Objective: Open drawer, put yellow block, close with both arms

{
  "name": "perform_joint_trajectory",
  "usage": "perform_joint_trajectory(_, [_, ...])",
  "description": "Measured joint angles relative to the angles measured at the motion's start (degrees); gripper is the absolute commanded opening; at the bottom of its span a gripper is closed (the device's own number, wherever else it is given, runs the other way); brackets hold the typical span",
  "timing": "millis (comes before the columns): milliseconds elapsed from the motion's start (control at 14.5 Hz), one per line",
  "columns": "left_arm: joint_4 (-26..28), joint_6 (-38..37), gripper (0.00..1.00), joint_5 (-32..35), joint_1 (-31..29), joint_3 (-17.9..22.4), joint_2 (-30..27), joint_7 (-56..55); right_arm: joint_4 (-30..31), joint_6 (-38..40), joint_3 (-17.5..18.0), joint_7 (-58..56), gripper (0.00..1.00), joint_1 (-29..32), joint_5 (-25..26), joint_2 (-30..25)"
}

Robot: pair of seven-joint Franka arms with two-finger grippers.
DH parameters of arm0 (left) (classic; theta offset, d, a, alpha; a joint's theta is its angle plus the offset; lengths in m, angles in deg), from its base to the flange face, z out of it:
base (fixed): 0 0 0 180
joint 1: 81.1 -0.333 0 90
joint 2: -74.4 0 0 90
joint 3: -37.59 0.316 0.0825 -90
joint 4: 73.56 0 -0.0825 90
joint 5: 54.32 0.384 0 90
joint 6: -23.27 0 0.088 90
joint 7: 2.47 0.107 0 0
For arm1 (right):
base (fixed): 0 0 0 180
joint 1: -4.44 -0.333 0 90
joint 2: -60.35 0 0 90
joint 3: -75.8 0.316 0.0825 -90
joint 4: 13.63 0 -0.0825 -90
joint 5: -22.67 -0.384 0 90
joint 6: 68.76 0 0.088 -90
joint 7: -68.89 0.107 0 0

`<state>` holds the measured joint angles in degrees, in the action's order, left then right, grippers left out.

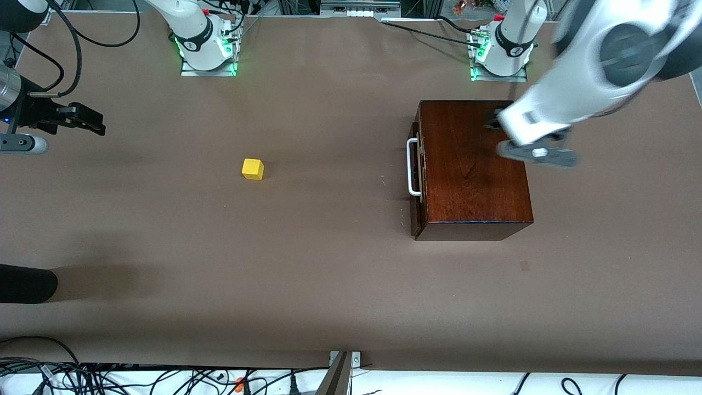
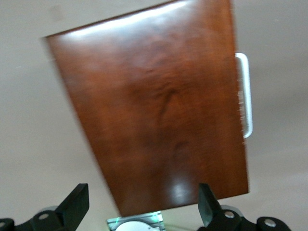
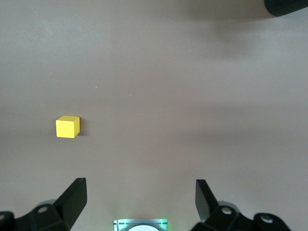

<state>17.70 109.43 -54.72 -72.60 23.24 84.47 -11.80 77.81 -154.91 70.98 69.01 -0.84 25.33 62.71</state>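
A: Nearest the front camera?
B: Bare brown table (image 1: 307, 285), a dark shadowed shape at its edge toward the right arm's end, cables along the front rim.

A: Then?
B: 1 yellow block (image 1: 253, 169) on the table, alone, well apart from the box and nearer the right arm's end. Also seen in the right wrist view (image 3: 67, 126), flat on the table.

A: And the box?
B: 1 glossy dark wooden box (image 1: 474, 164) toward the left arm's end. 1 drawer (image 1: 415, 175) in it, pushed almost fully in, its white U-shaped handle (image 1: 412, 167) facing the block.

A: Hands, counted?
B: 2. Left hand (image 1: 496, 123) up in the air over the box's top, at the edge farthest from the front camera; spread wide in the left wrist view (image 2: 142, 204), holding nothing, touching nothing visible.

A: The other?
B: Right hand (image 1: 90, 122) over the table at the right arm's end, well apart from the block; spread wide in its wrist view (image 3: 140, 197), empty.

A: Farthest?
B: 2 arm bases with green lights along the table's far edge, cables and metal frames past it.
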Motion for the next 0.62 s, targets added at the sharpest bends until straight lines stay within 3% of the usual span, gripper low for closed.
perform_joint_trajectory(344, [-0.1,11.1,1.0,0.0,9.1,-1.5,7.9,-11.1,0.0,0.0,0.0,0.0,1.0,0.0,0.0,0.0])
perform_joint_trajectory(619, [-0.1,19.1,1.0,0.9,12.7,-1.5,12.1,-13.5,0.0,0.0,0.0,0.0,1.0,0.0,0.0,0.0])
